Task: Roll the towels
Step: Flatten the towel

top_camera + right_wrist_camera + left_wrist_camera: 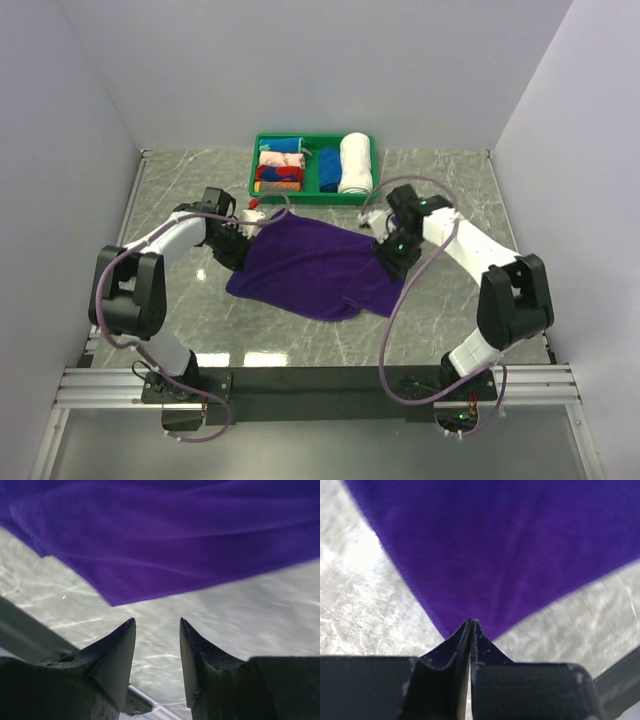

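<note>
From above, the towel (310, 270) lies mid-table (450, 200), askew and rumpled, with a flap turned over at its 5 o'clock edge. The left claw (235, 247) sits at its 9 o'clock corner and the right claw (386, 252) at its 3 o'clock side. A green tray (254, 170) with rolled cloths stands at 12 o'clock.

The left wrist view shows that claw pressed together on a corner of the purple cloth, which fans away toward 12 o'clock.

In the right wrist view the jaws are spread with nothing between them. A towel corner hangs just beyond the tips, at 11 o'clock.

I judge this to be the flattening step, with rolling not yet begun. Next, the right claw needs to reach forward, pinch its corner, and draw the cloth taut against the left.
</note>
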Tool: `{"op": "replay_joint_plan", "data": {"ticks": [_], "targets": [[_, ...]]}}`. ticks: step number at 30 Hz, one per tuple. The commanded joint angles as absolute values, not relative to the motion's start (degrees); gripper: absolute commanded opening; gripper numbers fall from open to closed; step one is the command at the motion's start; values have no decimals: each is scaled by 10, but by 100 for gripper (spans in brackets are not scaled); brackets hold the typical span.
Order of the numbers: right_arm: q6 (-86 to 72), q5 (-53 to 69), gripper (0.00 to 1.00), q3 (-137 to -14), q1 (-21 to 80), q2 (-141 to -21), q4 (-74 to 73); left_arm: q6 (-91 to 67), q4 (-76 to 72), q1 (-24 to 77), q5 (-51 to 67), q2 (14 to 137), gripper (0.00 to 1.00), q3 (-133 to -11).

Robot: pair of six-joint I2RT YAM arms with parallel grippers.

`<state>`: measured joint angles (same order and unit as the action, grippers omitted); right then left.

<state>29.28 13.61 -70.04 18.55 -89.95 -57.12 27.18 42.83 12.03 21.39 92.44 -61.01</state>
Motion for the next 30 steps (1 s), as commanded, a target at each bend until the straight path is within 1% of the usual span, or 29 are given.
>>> {"op": "replay_joint_plan", "data": {"ticks": [1, 5, 9, 14, 20, 24, 28, 30], "targets": [[258, 141, 47, -649, 215, -916, -532, 204, 386, 101, 233, 942, 8, -635], [245, 126, 44, -614, 250, -945, -491, 192, 369, 100, 223, 961, 6, -632], [236, 99, 43, -591, 293, -978, -460, 192, 356, 100, 208, 975, 6, -622], [254, 39, 42, -563, 306, -1005, -453, 199, 352, 100, 186, 978, 5, -593], [338, -46, 41, -475, 303, -939, -449, 238, 363, 99, 130, 953, 4, -534], [385, -76, 42, -433, 286, -896, -465, 261, 373, 99, 99, 894, 2, -469], [429, -79, 43, -410, 270, -858, -490, 293, 395, 97, 57, 826, 1, -399], [442, -72, 44, -403, 269, -833, -507, 299, 415, 96, 44, 806, 1, -386]]}}
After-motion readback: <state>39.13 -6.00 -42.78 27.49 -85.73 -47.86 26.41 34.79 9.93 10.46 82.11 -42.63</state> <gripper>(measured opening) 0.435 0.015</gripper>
